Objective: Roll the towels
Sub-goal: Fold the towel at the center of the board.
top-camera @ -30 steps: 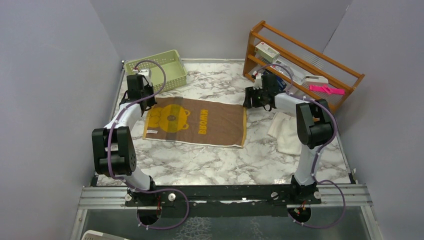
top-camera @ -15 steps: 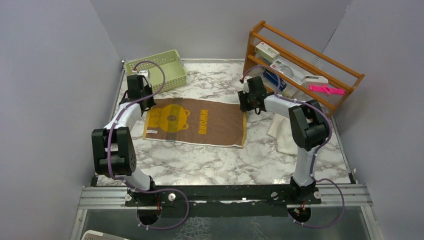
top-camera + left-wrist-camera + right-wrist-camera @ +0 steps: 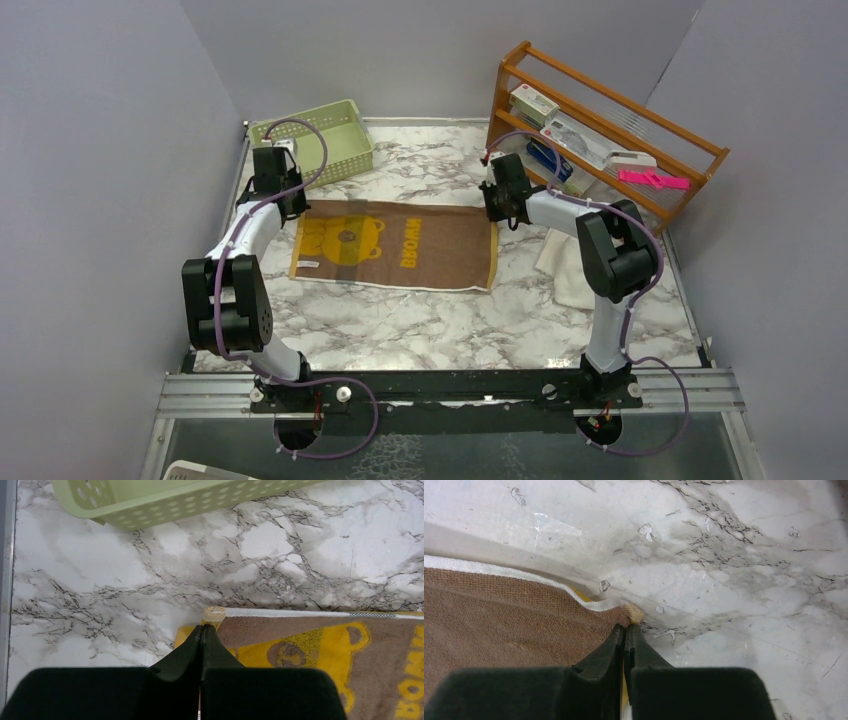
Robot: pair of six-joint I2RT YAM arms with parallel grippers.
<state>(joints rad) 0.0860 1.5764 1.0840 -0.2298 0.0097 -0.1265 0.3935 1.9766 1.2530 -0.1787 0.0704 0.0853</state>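
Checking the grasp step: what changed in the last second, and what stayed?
The right gripper shut on the far right corner of the brown towel; the towel shifted slightly right. The left gripper stayed shut on its far left corner. The white towel, green basket and wooden rack stayed put.

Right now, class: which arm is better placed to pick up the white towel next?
Right. The white towel lies beside the right arm; the left hand pinches a far corner of the brown towel, across the table.
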